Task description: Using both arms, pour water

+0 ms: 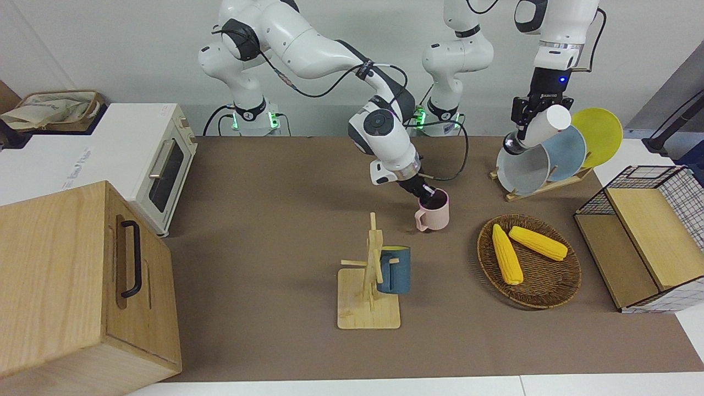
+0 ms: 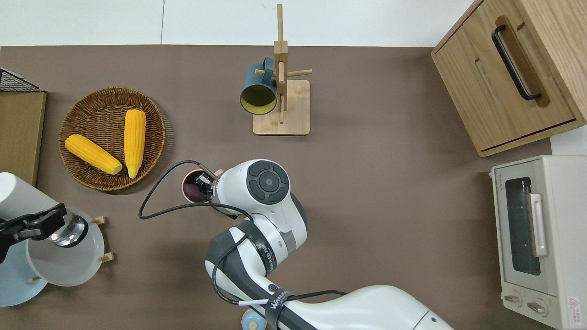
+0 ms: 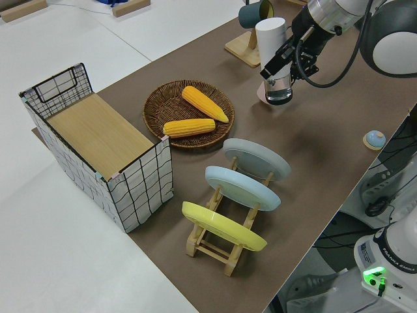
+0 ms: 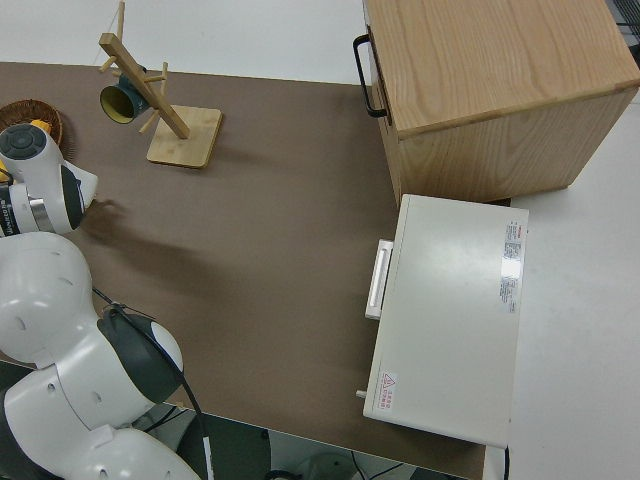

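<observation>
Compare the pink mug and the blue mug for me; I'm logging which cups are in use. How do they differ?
The pink mug stands upright with its mouth up; the blue mug hangs on the wooden mug rack, its mouth sideways. The right gripper is at the pink mug's rim, one finger inside; nothing touches the blue mug. The pink mug is nearer to the robots. Both have one handle.

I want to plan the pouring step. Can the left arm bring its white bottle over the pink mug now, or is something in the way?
Probably yes. The left gripper holds the white bottle high over the plate rack, and nothing tall stands before the pink mug. The right gripper, gripping the rim, covers part of the opening.
</observation>
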